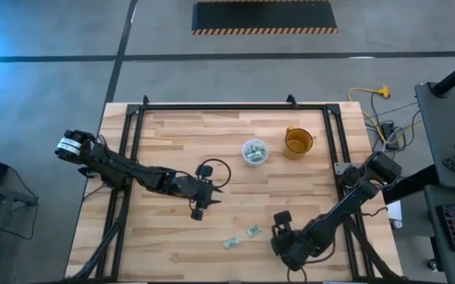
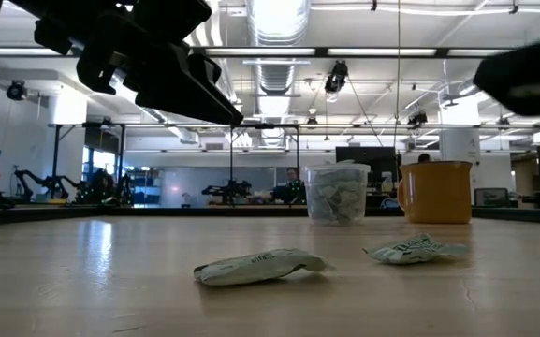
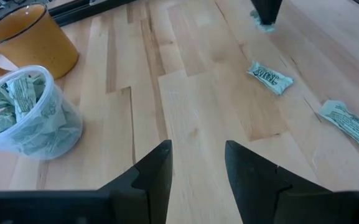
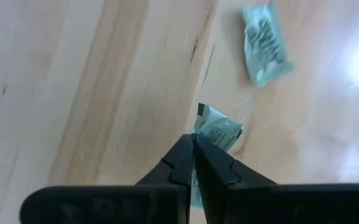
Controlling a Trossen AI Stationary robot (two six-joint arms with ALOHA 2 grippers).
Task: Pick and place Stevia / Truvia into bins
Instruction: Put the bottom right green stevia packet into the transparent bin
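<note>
The clear plastic cup (image 1: 254, 151) (image 3: 27, 115) (image 2: 336, 193) stands on its base on the far middle of the table and holds several pale green sachets. Two more sachets (image 1: 230, 243) (image 1: 253, 231) lie flat near the near edge, and they also show in the left wrist view (image 3: 270, 78) (image 3: 347, 121). My right gripper (image 1: 281, 218) (image 4: 193, 146) is just right of them, shut on a third sachet (image 4: 215, 132). My left gripper (image 1: 198, 208) (image 3: 195, 165) hovers open over bare wood left of centre. My right gripper pinches one end of a sachet (image 4: 211, 127) between its two fingertips. It comes from above, pointing down. The rest of the sachet sticks out beyond the fingertips (image 3: 263, 25). Whether it is clear of the wood, I cannot tell.
An orange mug (image 1: 298, 142) (image 3: 30, 40) (image 2: 436, 192) stands right of the clear cup. A black frame (image 1: 235, 106) runs along the table's far and side edges. Bare wood lies between the cups and the loose sachets.
</note>
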